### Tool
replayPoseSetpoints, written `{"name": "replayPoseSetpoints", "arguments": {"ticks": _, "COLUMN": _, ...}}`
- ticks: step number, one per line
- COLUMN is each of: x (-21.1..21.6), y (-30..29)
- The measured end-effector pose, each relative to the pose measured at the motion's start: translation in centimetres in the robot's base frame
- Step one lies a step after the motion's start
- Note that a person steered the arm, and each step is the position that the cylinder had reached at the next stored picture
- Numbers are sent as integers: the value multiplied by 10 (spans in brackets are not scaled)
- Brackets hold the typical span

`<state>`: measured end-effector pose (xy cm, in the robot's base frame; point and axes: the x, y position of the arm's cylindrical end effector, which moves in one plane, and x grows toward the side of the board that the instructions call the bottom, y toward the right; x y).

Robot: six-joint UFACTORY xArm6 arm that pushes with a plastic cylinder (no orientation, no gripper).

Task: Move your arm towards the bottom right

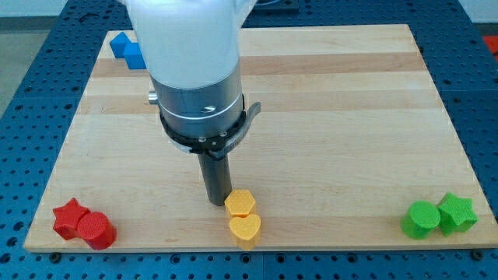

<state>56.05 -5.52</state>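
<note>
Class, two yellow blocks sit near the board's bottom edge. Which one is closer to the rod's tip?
The upper yellow block, the hexagon-like one: my tip stands right beside it on the view's left. The yellow heart lies below it, farther from my tip.

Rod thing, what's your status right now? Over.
My tip down on the board, just left of the yellow blocks. Bottom right corner: green blocks. Yellow pair sits in that path.
</note>
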Motion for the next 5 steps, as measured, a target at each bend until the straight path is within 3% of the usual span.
{"name": "replayPoseSetpoints", "arguments": {"ticks": 1, "x": 11, "y": 0}}
{"name": "replayPoseSetpoints", "arguments": {"ticks": 2, "x": -23, "y": 11}}
{"name": "replayPoseSetpoints", "arguments": {"ticks": 3, "x": -70, "y": 83}}
{"name": "replayPoseSetpoints", "arguments": {"ticks": 5, "x": -57, "y": 293}}
